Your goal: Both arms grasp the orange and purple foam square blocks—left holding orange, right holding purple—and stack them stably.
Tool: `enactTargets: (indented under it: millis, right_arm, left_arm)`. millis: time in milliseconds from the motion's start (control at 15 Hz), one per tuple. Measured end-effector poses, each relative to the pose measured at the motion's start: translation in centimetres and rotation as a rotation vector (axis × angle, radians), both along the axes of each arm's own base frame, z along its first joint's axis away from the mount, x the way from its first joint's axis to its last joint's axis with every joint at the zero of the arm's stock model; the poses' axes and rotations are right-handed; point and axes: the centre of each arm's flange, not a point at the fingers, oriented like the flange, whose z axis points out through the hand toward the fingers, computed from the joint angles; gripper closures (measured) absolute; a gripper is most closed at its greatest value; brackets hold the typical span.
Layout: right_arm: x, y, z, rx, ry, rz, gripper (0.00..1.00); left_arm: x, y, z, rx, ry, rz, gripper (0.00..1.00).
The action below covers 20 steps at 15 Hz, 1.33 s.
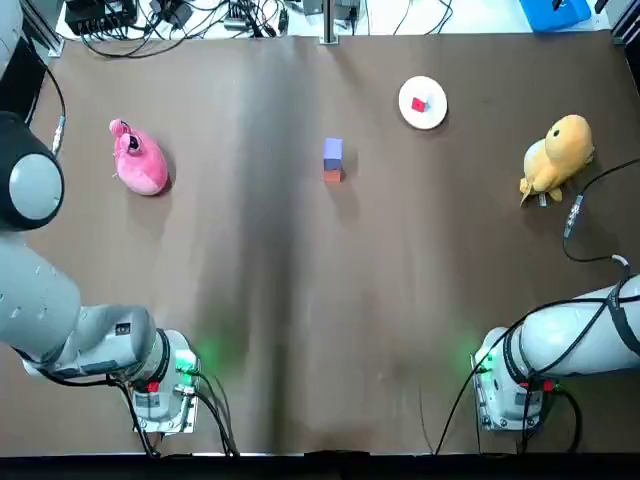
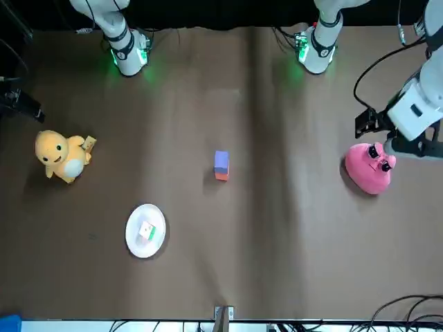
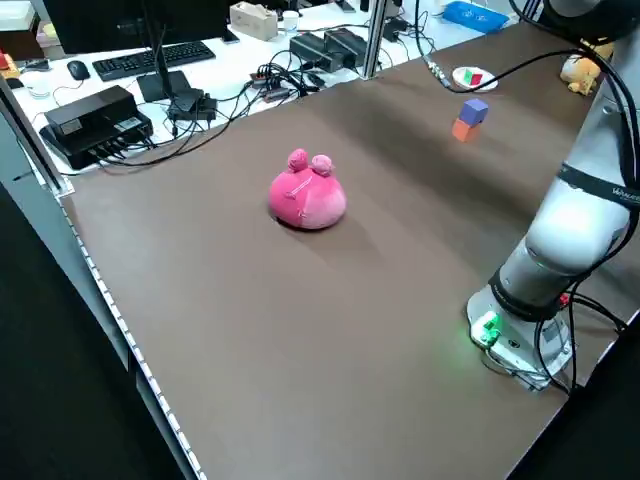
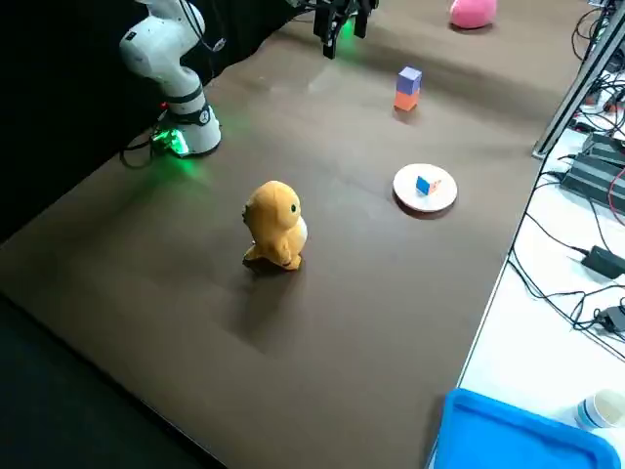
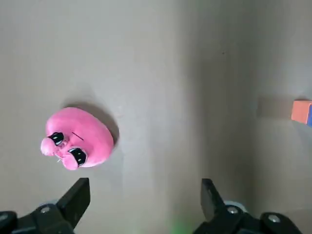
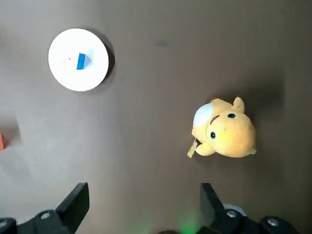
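Right, stack's standing: purple block (image 1: 333, 150) atop orange block (image 1: 332, 175), middle of the surface (image 1: 300, 320).
Left fingers (image 5: 78, 196) & right fingers (image 6: 75, 202) both spread, empty, high & well apart from it, prob. so nothing nudges the foam.

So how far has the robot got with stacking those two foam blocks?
It looks finished: the purple block sits on top of the orange block. Nothing is in hand; the left gripper and right gripper are open and empty, well away from the stack. Nothing appears left.

purple blk (image 4: 409, 77) atop orange blk (image 4: 406, 99), yellow plush (image 4: 275, 225)
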Motion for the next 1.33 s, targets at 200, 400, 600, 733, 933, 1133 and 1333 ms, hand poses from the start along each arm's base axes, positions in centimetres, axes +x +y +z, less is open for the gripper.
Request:
enactTargets:
  millis: [200, 400, 600, 733, 933, 1133, 1333]
  right_arm:
    - [0.0, 0.2, -0.1, 0.001, 0.002, 0.004, 0.0]
    - [0.0, 0.4, -0.1, 0.001, 0.003, 0.007, 0.0]
    - [0.0, 0.4, -0.1, 0.001, 0.004, 0.007, 0.0]
    - [0.0, 0.4, -0.1, 0.001, 0.006, 0.007, 0.0]
    - [0.0, 0.4, -0.1, 0.001, 0.007, 0.007, 0.0]
    - [0.0, 0.4, -0.1, 0.001, 0.007, 0.007, 0.0]
    - [0.0, 0.4, -0.1, 0.001, 0.007, 0.008, 0.0]
  left_arm:
    - [0.0, 0.1, 0.3, 0.03, -0.011, 0.021, 0.0]
    - [0.2, -0.4, -0.4, 0.033, -0.001, 0.041, 0.0]
    - [0.9, -0.3, -1.4, 0.031, -0.023, 0.102, 0.0]
    - [1.1, -0.6, -2.3, 0.03, -0.036, 0.117, 0.0]
    - [0.7, -0.5, -2.2, 0.034, -0.042, 0.12, 0.0]
    - [0.5, -0.5, -1.9, 0.035, -0.047, 0.12, 0.0]
    - [0.5, -0.5, -2.0, 0.035, -0.046, 0.12, 0.0]
